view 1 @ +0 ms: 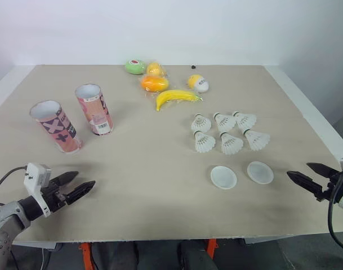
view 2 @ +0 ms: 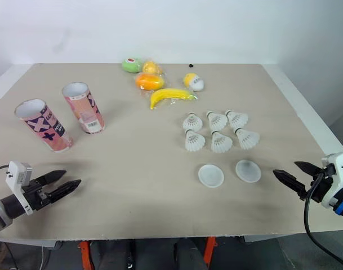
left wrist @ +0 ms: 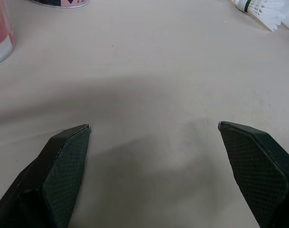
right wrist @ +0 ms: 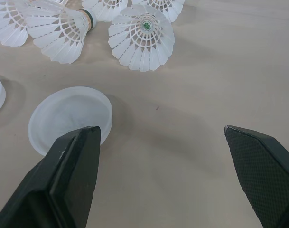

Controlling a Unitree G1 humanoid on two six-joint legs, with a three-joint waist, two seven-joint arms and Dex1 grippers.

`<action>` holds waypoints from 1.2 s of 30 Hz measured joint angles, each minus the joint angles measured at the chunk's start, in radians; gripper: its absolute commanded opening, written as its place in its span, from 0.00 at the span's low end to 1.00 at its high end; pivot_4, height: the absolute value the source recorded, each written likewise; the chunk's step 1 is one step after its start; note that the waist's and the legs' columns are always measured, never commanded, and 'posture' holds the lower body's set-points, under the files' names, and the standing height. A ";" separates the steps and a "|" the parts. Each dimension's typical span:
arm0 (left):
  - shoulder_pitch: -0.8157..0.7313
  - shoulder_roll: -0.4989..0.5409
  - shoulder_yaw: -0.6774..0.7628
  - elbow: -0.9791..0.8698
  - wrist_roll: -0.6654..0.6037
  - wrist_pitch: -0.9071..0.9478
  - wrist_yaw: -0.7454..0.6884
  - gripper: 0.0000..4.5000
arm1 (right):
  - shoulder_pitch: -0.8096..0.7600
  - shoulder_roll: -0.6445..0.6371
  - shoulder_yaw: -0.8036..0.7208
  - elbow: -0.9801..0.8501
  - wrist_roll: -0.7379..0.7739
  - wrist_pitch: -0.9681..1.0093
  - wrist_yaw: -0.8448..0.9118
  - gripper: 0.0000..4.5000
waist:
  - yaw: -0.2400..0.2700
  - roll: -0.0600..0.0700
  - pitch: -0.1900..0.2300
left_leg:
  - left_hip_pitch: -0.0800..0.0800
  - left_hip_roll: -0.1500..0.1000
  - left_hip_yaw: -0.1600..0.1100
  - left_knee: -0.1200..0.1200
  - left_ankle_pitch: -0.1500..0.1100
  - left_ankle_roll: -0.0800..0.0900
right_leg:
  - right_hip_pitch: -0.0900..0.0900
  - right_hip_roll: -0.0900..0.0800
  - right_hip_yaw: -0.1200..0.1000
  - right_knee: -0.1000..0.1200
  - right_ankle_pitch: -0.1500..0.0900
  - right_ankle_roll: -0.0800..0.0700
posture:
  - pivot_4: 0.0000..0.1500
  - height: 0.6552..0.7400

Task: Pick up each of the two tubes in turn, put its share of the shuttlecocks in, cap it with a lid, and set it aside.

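Left gripper (view 1: 85, 179) is low over the near left part of the table (view 1: 160, 216), jaws spread wide with nothing between them; in its wrist view only bare tabletop lies between the two fingers. Beyond it stand the two tubes, near each other but apart: the cross-patterned tube (view 1: 56, 126) further left and the pink labelled tube (view 1: 94, 108) just right of it and further back. Both have open mouths with no lid on, but what is inside cannot be made out from the head views, and in the left wrist view only their bases show, cut off at the frame edge. At the far middle of the table sits a loose group of toy foods: a green piece (view 1: 135, 66), an orange one (view 1: 154, 83) with a smaller yellow piece behind it, a banana (view 1: 177, 98) and a yellow-and-white piece (view 1: 198, 83) whose markings are too small to read. Right of centre lie the six shuttlecocks (view 1: 227, 132) in two rows of three, close together – contact between neighbours cannot be judged. Nearer the front edge the two lids (view 1: 223, 177) lie side by side, apart, hollow side up. In the right wrist view one lid (right wrist: 70, 116) is partly hidden behind a finger and the other is cut off by the frame. Right gripper (view 1: 298, 169) is low over the near right edge, jaws wide apart and empty.
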 measured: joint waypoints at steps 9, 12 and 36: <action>-0.023 -0.015 0.000 0.025 0.000 -0.002 -0.001 1.00 | -0.036 0.002 0.042 -0.010 0.010 0.013 0.001 0.99 | 0.000 0.000 0.000 | 0.001 0.000 0.001 0.000 0.000 0.000 | 0.000 0.000 0.000 0.000 0.001 0.000 | 1.00 0.43; -0.026 -0.015 0.000 0.029 0.001 -0.004 -0.002 1.00 | -0.037 0.002 0.042 -0.014 0.012 0.015 0.001 0.99 | 0.000 0.000 0.000 | 0.001 0.000 0.001 0.000 0.000 0.000 | 0.000 0.000 0.000 0.000 0.000 0.000 | 1.00 0.43; -0.165 -0.103 0.188 0.443 -0.014 -0.351 -0.042 1.00 | -0.337 0.202 0.493 -0.581 0.197 0.237 -0.085 0.99 | 0.004 -0.004 -0.001 | -0.001 0.002 0.000 0.001 0.000 0.000 | -0.001 0.002 0.000 0.001 0.002 -0.001 | 1.00 0.43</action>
